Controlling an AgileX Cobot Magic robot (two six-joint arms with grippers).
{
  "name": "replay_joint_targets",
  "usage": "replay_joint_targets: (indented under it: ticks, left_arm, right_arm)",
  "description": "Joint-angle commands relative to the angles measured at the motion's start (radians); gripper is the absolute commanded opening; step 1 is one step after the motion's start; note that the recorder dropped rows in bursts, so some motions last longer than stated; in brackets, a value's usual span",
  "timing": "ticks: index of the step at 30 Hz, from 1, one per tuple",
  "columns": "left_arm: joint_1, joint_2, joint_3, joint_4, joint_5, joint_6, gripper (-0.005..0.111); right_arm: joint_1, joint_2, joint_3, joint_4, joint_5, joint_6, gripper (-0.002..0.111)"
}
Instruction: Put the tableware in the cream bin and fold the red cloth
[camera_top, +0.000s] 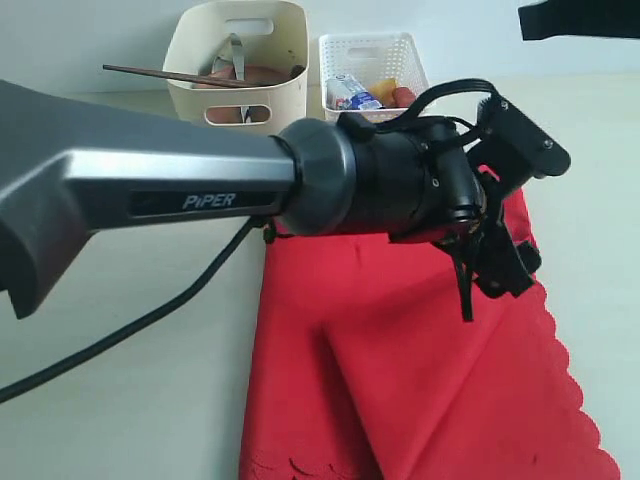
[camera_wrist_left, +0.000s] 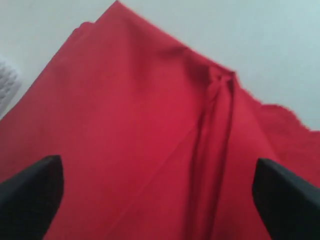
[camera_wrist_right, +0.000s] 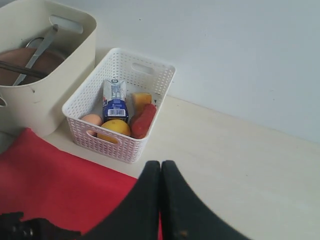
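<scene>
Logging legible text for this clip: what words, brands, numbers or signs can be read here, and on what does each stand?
"PiPER": on the grey link of the left arm, exterior view.
The milk carton in the white lattice basket carries print and a barcode, all too small to read.
No other text shows.

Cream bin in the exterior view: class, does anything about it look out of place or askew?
Yes. The chopsticks lie across the top of the cream bin, one end poking out past its rim rather than resting inside.

The red cloth (camera_top: 420, 380) runs off the exterior view's bottom edge.
</scene>
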Motion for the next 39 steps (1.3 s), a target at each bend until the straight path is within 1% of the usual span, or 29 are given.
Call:
replay_joint_targets:
  ticks: [1, 2, 3, 4, 5, 6, 7, 8, 10, 12, 16, 19, 21, 22, 23, 24, 26, 27, 28, 29, 30, 31, 32, 33, 34, 35, 36, 37, 39]
  left_arm:
    - [0.007, -0.061, 0.009, 0.065, 0.242, 0.022, 0.068]
    - [0.019, -0.092, 0.052, 0.061, 0.269, 0.022, 0.033]
    - [0.021, -0.109, 0.089, 0.061, 0.269, 0.022, 0.012]
    - [0.021, -0.144, 0.177, 0.076, 0.259, 0.025, 0.002]
    - [0.021, -0.166, 0.225, 0.078, 0.244, 0.015, 0.002]
    - [0.021, -0.203, 0.313, 0.075, 0.188, -0.013, 0.001]
    - [0.021, -0.22, 0.36, 0.073, 0.148, -0.031, 0.0]
    - [0.021, -0.243, 0.434, 0.068, 0.072, -0.054, 0.0]
    - [0.021, -0.248, 0.519, 0.064, -0.022, -0.078, 0.0]
    - [0.019, -0.243, 0.568, 0.059, -0.048, -0.085, 0.0]
    - [0.014, -0.243, 0.604, 0.057, -0.051, -0.09, 0.0]
    - [-0.011, -0.243, 0.613, 0.057, -0.138, -0.09, 0.0]
    - [-0.059, -0.248, 0.613, 0.057, -0.269, -0.09, 0.0]
    - [-0.116, -0.254, 0.607, 0.057, -0.338, -0.09, 0.0]
    - [-0.148, -0.255, 0.598, 0.065, -0.365, -0.084, 0.0]
    - [-0.209, -0.263, 0.574, 0.103, -0.37, -0.062, 0.0]
    - [-0.275, -0.289, 0.544, 0.17, -0.306, -0.055, 0.0]
    - [-0.288, -0.302, 0.534, 0.173, -0.255, -0.055, 0.0]
    - [-0.29, -0.322, 0.529, 0.173, -0.174, -0.062, 0.0]
    - [-0.28, -0.338, 0.529, 0.173, -0.061, -0.078, 0.0]
    - [-0.273, -0.348, 0.529, 0.178, 0.001, -0.102, 0.0]
    - [-0.263, -0.364, 0.545, 0.212, 0.099, -0.161, 0.0]
    - [-0.261, -0.379, 0.566, 0.255, 0.144, -0.213, 0.0]
    - [-0.26, -0.421, 0.624, 0.381, 0.187, -0.37, 0.0]
    - [-0.26, -0.451, 0.664, 0.445, 0.206, -0.453, 0.0]
    - [-0.26, -0.513, 0.749, 0.527, 0.231, -0.596, 0.0]
    - [-0.26, -0.554, 0.793, 0.558, 0.249, -0.659, 0.0]
    - [-0.26, -0.634, 0.876, 0.606, 0.275, -0.774, 0.0]
    - [-0.262, -0.737, 0.976, 0.678, 0.283, -0.916, 0.0]
  right_arm:
    - [-0.001, 0.001, 0.002, -0.003, 0.008, 0.006, 0.0]
    - [-0.001, 0.001, 0.002, -0.003, 0.016, 0.006, 0.0]
    - [-0.001, 0.001, 0.002, -0.001, 0.021, 0.006, 0.0]
    - [-0.001, 0.001, 0.002, 0.004, 0.025, 0.006, 0.0]
    - [-0.001, 0.001, 0.002, 0.006, 0.024, 0.006, 0.0]
    - [-0.001, 0.003, 0.002, 0.012, 0.024, 0.006, 0.0]
    - [-0.001, 0.005, 0.002, 0.012, 0.024, 0.006, 0.0]
    - [-0.001, 0.005, 0.002, 0.017, 0.024, 0.006, 0.0]
    - [-0.001, 0.005, 0.002, 0.042, 0.024, 0.006, 0.0]
    - [-0.001, 0.005, 0.002, 0.056, 0.024, 0.006, 0.0]
    - [-0.001, 0.005, 0.002, 0.065, 0.022, 0.006, 0.0]
    - [-0.001, 0.005, 0.002, 0.079, 0.021, 0.006, 0.0]
    - [-0.001, 0.005, 0.002, 0.08, 0.019, 0.006, 0.0]
    - [-0.001, 0.005, 0.002, 0.08, 0.019, 0.006, 0.0]
    - [-0.001, 0.005, 0.002, 0.08, 0.019, 0.002, 0.0]
    - [-0.001, 0.005, 0.002, 0.08, 0.019, 0.002, 0.0]
    - [-0.001, 0.005, 0.002, 0.08, 0.019, 0.002, 0.0]
    - [-0.001, 0.005, 0.002, 0.08, 0.019, 0.002, 0.0]
    - [-0.001, 0.005, 0.002, 0.083, 0.019, 0.003, 0.0]
    - [-0.001, 0.005, 0.002, 0.083, 0.021, 0.003, 0.0]
    - [-0.001, 0.005, 0.002, 0.083, 0.021, 0.003, 0.0]
    - [-0.001, 0.005, 0.002, 0.083, 0.027, 0.003, 0.0]
    - [-0.001, 0.005, 0.002, 0.083, 0.034, 0.003, 0.0]
    - [-0.001, 0.005, 0.002, 0.083, 0.058, 0.003, 0.0]
    - [-0.001, 0.005, 0.002, 0.085, 0.074, 0.003, 0.0]
    - [-0.001, 0.005, 0.002, 0.145, 0.114, 0.003, 0.0]
    - [-0.001, 0.01, 0.002, 0.197, 0.127, 0.003, 0.0]
    - [0.001, 0.024, 0.002, 0.278, 0.143, -0.03, 0.0]
    - [0.001, 0.055, 0.002, 0.378, 0.145, -0.165, 0.0]
